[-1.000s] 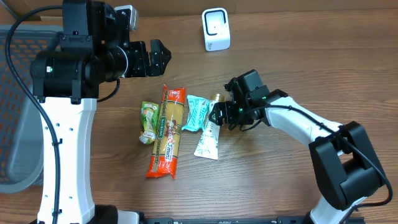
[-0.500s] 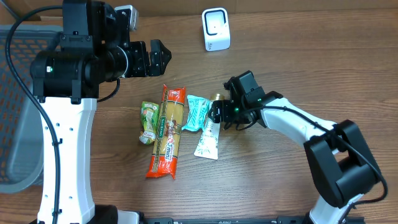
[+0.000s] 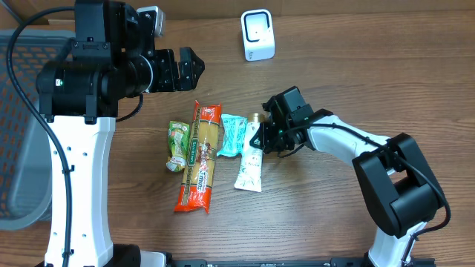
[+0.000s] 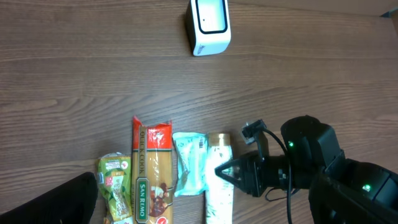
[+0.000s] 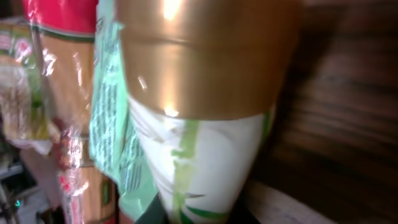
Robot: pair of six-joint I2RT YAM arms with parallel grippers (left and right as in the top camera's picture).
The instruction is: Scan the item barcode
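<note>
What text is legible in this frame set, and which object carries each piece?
"QUICK COOK": long red and orange pasta packet.
"SAN REMO": same packet, on its green label.
Small green snack packet, teal sachet, white tube with gold cap: print too small or blurred.
White box-shaped scanner: no readable text.

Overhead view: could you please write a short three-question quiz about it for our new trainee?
1. Which item has the right gripper reached?
A) the pasta pack
B) the white tube with the gold cap
C) the green packet
2. True or false: the left gripper is open and holds nothing.
3. How many items lie in the row on the table?
Key: 1 B; 2 true; 3 four.
</note>
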